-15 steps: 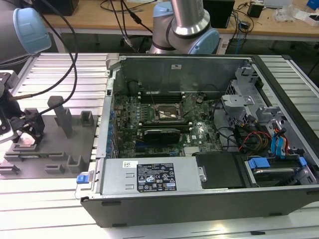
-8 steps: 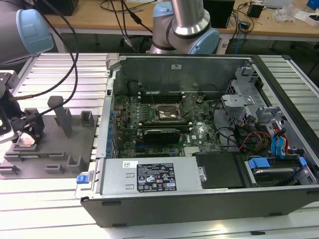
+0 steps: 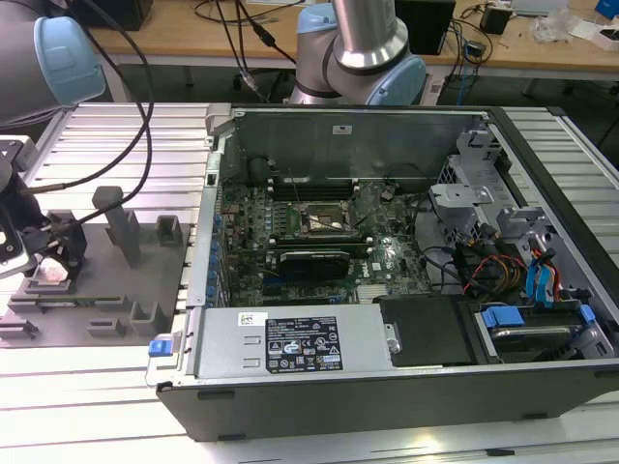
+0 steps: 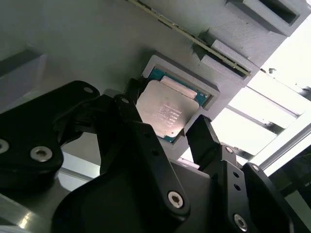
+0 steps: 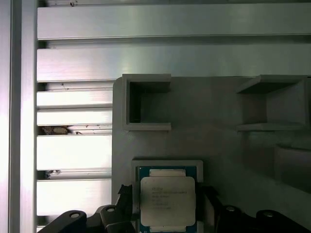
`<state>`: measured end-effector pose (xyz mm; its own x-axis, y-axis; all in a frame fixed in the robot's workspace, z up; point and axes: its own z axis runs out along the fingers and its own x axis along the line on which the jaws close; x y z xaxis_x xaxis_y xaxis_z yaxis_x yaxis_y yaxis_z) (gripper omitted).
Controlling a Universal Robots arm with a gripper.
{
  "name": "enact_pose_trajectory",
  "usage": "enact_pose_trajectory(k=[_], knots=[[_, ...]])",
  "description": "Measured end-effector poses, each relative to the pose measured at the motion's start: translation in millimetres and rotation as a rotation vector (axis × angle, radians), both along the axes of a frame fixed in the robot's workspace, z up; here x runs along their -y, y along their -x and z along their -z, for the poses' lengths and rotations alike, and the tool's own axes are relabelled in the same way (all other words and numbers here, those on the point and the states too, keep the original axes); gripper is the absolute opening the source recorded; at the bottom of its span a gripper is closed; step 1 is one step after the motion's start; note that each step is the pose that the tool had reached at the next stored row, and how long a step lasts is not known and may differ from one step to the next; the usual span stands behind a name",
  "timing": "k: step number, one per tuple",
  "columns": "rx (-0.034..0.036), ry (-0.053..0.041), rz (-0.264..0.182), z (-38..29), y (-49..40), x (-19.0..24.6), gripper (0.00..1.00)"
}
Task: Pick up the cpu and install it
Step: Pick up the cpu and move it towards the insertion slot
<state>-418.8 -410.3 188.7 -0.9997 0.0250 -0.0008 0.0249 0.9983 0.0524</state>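
The cpu (image 4: pixel 165 114) (image 5: pixel 167 200), a small square chip with a pale silver top and a green rim, lies flat in a shallow recess of the grey fixture plate (image 3: pixel 106 295). My gripper (image 4: pixel 165 120) (image 5: pixel 167 196) is open and straddles it, one black finger (image 4: pixel 127 104) at one edge and the other finger (image 4: pixel 201 132) just outside the opposite recess wall. At the exterior view's left, the gripper (image 3: pixel 46 261) hangs low over the plate. The dark socket (image 3: pixel 324 220) sits on the motherboard inside the open computer case (image 3: pixel 290 343).
Grey upright posts and pockets (image 3: pixel 124 227) rise from the fixture plate near the gripper. Square holder pockets (image 5: pixel 146 104) stand beyond the chip. The case holds cables, drive bays (image 3: pixel 527 280) and a power supply cover. Ribbed aluminium table slats (image 5: pixel 73 150) lie around the plate.
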Motion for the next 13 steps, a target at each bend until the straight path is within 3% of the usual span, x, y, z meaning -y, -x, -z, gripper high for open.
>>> enact_pose_trajectory(k=[3, 11, 13], knots=[[-0.0071, 0.0001, 0.0, 0.1, -0.6, -0.1, 0.66], [-0.0092, 0.0002, -0.002, 0.3, -4.6, -0.8, 0.66], [-0.0099, 0.0103, -0.013, 0.5, -4.7, -1.1, 0.66]])
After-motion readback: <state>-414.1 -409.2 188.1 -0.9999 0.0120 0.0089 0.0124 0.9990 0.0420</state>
